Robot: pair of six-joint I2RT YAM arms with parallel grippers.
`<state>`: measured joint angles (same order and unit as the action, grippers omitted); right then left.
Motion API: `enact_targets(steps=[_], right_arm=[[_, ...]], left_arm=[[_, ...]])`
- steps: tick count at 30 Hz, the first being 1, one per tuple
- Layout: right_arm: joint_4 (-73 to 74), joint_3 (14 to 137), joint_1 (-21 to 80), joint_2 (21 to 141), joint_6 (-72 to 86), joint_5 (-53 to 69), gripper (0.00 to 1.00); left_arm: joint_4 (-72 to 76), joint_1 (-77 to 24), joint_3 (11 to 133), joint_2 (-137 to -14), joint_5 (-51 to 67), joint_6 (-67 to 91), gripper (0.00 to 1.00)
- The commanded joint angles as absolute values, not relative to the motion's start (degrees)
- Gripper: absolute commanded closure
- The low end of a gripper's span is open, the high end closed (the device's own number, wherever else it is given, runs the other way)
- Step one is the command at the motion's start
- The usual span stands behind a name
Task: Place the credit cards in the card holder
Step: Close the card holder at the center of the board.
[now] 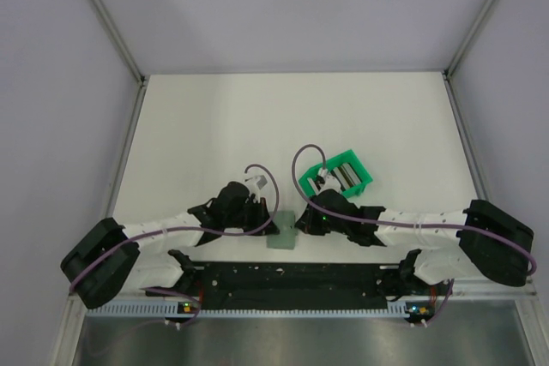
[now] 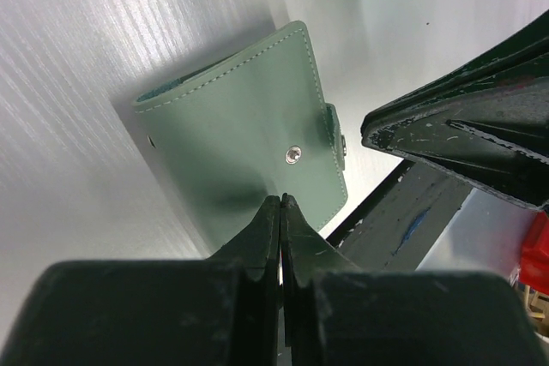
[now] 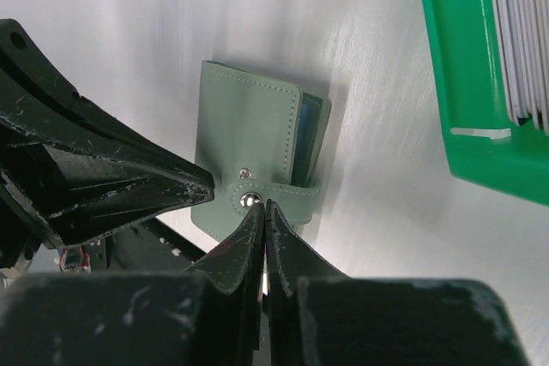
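White matte tabletop (image 1: 257, 117), top view: card holder (image 1: 283, 231) lies at near edge between left gripper (image 1: 266, 224) and right gripper (image 1: 304, 224) | left wrist: jaws together, empty, tips at its stitched leathery face | right wrist: jaws likewise, at metal snap (image 3: 249, 200); I'd pin the body, pry the strap (image 3: 279, 188) gently | credit cards (image 3: 519, 32) stand in rigid green bin (image 3: 463, 83)

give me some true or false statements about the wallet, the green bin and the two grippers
1. The card holder is folded shut. True.
2. Both grippers are wide open. False: the left gripper and the right gripper are both shut.
3. The cards sit in the green bin. True.
4. The card holder is inside the bin. False: it lies on the table, between the two grippers.
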<state>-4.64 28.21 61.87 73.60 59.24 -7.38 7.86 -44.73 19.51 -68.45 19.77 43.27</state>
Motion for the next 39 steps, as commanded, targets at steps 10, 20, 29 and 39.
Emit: enact_targets(steps=[10, 20, 29, 39], right_arm=[[-6.24, 29.44, 62.58, 73.65, 59.85, -7.74, 1.0], [-7.21, 29.79, 62.84, 74.88, 59.85, -7.12, 1.0], [-7.21, 30.06, 62.93, 74.97, 59.77, -7.03, 1.0], [-7.56, 30.85, 62.93, 76.46, 59.59, -6.5, 1.0]], left_arm=[[11.25, -44.91, 20.31, -67.76, 22.24, 42.71, 0.99], [15.12, -44.91, 18.81, -69.08, 23.91, 44.12, 0.98], [14.59, -45.09, 16.26, -69.35, 22.68, 44.03, 0.98], [14.5, -45.09, 15.91, -70.05, 21.97, 43.94, 0.99]])
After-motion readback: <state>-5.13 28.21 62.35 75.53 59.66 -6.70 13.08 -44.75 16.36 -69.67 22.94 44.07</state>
